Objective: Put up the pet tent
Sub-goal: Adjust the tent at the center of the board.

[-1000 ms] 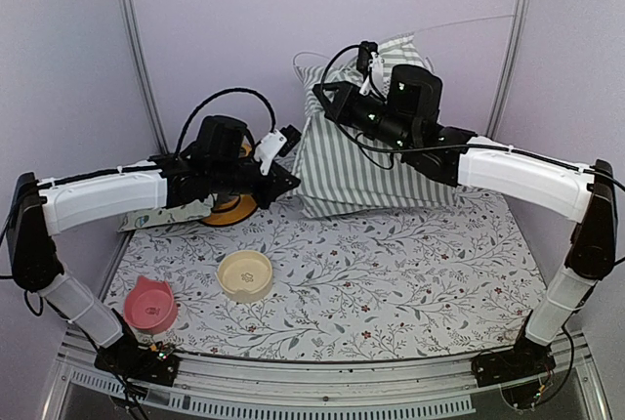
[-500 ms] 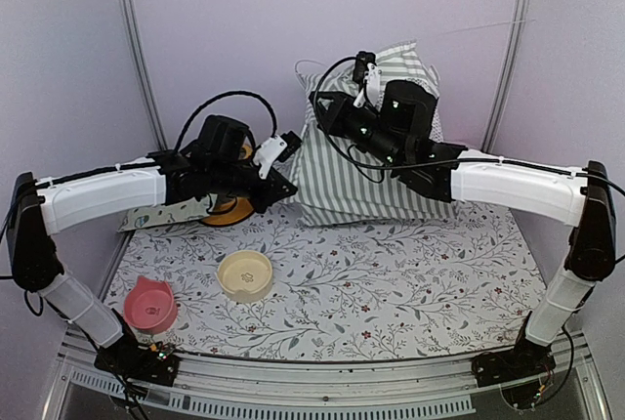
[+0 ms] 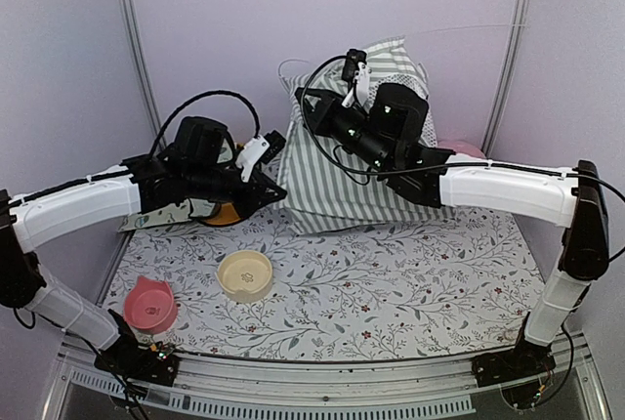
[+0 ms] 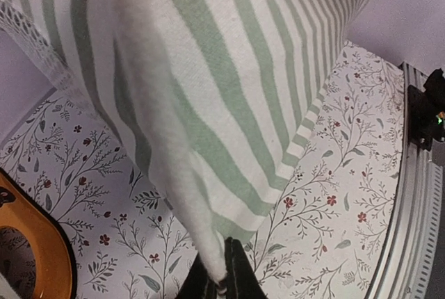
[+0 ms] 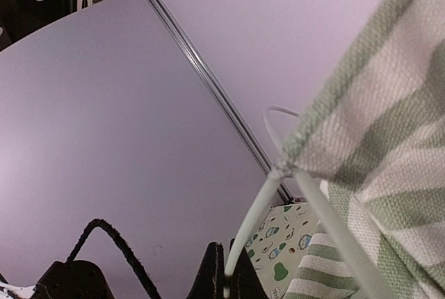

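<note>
A table [image 3: 410, 283] covered in a flowered cloth, seen from above, with two robot arms reaching in from its near edge. The tent [image 3: 327, 171], a slumped heap of grey-green and white striped cloth, sits at the middle of the table's far edge, leaning towards the back wall and not yet standing in shape.

The left pincer [image 3: 279, 191] is at the tent's lower left corner. Its wrist view shows the narrow tips pinched together on the hem there, lifting the corner well above the table. The right pincer [image 3: 303, 98] is up at the top left of the heap. Its wrist view shows the tips closed around a thin white pole [image 5: 254, 222], which runs up into a sleeve in the striped cloth.

A cream bowl [image 3: 245, 274] and a pink bowl [image 3: 150, 305] lie towards the table's near left corner, well apart from the tent.

The tent looks light and limp: the cloth folds and sags wherever it is not held, so it probably will not keep a shape until the poles are spread. The pole looks smooth, thin and springy. It is likely to bend under load, slip through closed tips and flick back if let go. The best holds seem to be the doubled hems and corners, and the pole close to where it enters its sleeve. A lace edging [image 4: 31, 38] shows along one side; it looks delicate and could snag, so it is better left alone.
</note>
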